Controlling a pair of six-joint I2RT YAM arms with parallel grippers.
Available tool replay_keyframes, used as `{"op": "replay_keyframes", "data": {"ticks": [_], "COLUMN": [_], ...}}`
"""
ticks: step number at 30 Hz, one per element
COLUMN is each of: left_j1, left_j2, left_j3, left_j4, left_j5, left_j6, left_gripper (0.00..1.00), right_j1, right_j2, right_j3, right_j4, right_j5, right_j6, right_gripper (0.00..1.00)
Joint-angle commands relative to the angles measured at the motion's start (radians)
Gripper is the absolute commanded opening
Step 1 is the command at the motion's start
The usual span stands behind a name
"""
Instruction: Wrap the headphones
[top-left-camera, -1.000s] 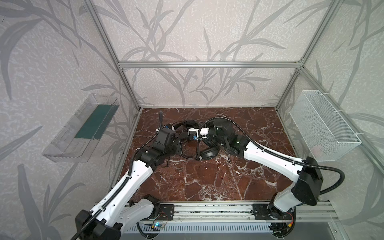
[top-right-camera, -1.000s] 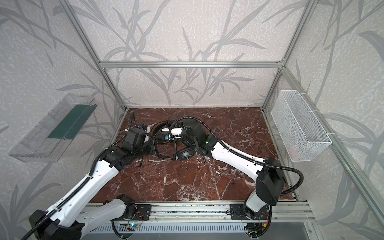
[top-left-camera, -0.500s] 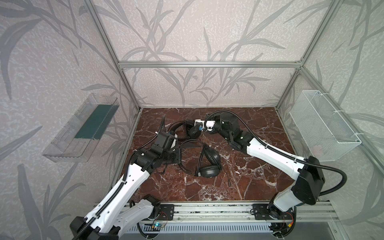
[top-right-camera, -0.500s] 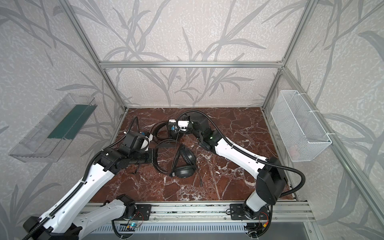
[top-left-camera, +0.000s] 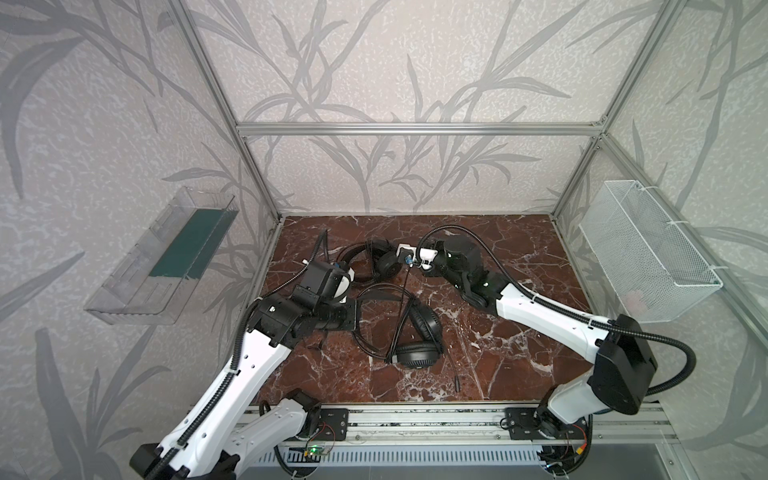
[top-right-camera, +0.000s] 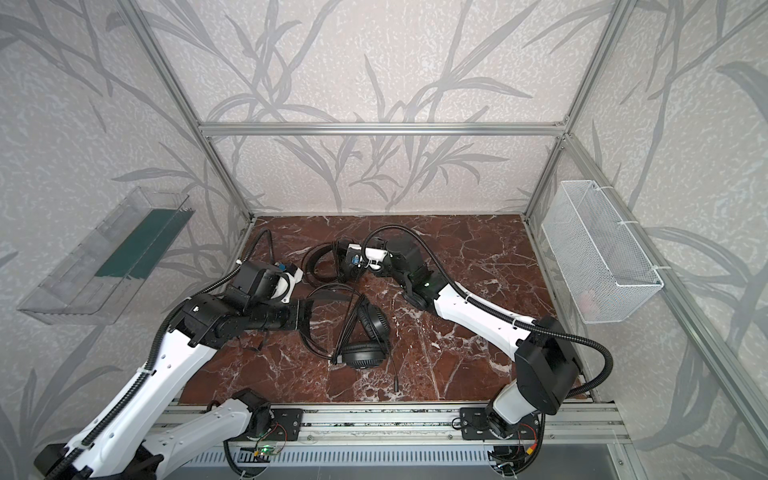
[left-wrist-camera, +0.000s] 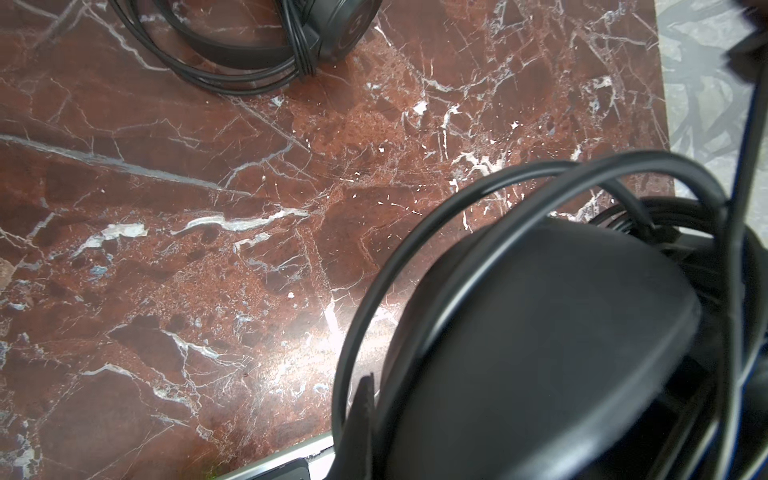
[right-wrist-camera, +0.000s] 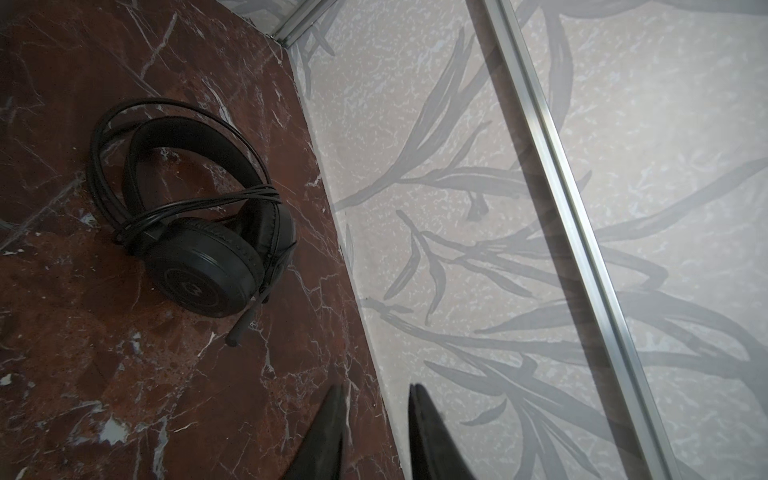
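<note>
While the left gripper (top-left-camera: 353, 313) is clamped shut on the headband of the near headset (top-left-camera: 409, 332), the cable wound across that headset runs as several strands from the headband down to the lower earcup (top-left-camera: 415, 355), with the microphone boom sticking out beyond it. This near headset is held up over mid-table. The far headset (right-wrist-camera: 195, 216) lies close to the back wall, and the right wrist view shows its cable already bundled over the earcups. The right gripper (right-wrist-camera: 374, 432) stands slightly parted and holds nothing, hovering by that far headset; a thin cable strand (top-left-camera: 405, 282) seems to stretch from near it toward the near headset, though whether it touches the gripper I cannot tell.

The step in hand looks like finishing the wrap on the near headset. To do it well, the left gripper should hold the headband firmly so the frame does not swivel. The right should take the loose tail close to the earcup, not at the plug, and lay each turn snug beside the others. Slack turns would likely slide off the thin headband wire.
</note>
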Motion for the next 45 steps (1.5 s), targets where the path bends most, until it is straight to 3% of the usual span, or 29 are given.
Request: {"op": "replay_keyframes", "data": {"ticks": [1, 7, 24, 31, 35, 38, 41, 42, 43, 45], "left_j1": [-0.001, 0.000, 0.004, 0.012, 0.015, 0.018, 0.018, 0.018, 0.017, 0.018], "left_j2": [-0.023, -0.027, -0.009, 0.003, 0.018, 0.026, 0.014, 0.011, 0.010, 0.010], "left_j3": [0.049, 0.077, 0.116, 0.099, 0.087, 0.069, 0.024, 0.008, -0.006, -0.039], "left_j4": [0.006, -0.002, 0.017, 0.041, 0.057, 0.070, 0.111, 0.125, 0.134, 0.155], "left_j5": [0.035, 0.009, -0.043, -0.064, -0.090, -0.130, -0.186, -0.206, -0.216, -0.229], "left_j6": [0.009, 0.010, 0.001, -0.007, -0.008, -0.017, -0.050, -0.068, -0.084, -0.117], "left_gripper": [0.00, 0.00, 0.00, 0.00, 0.00, 0.00, 0.00, 0.00, 0.00, 0.00], "right_j1": [-0.006, -0.006, -0.003, -0.004, -0.008, -0.047, -0.129, -0.152, -0.163, -0.166], "right_j2": [-0.026, -0.013, -0.028, -0.061, -0.098, -0.142, -0.217, -0.249, -0.280, -0.347], "right_j3": [-0.028, -0.070, -0.198, -0.224, -0.246, -0.251, -0.258, -0.268, -0.284, -0.328], "right_j4": [0.062, 0.077, 0.110, 0.104, 0.072, -0.014, -0.147, -0.178, -0.181, -0.152], "right_j5": [0.001, -0.004, -0.020, 0.186, 0.347, 0.455, 0.485, 0.481, 0.484, 0.501], "right_j6": [0.092, 0.159, 0.521, 0.696, 0.806, 0.947, 1.155, 1.212, 1.233, 1.243], "right_gripper": [0.29, 0.30, 0.56, 0.65, 0.80, 0.86, 0.89, 0.95, 0.99, 0.99]}}
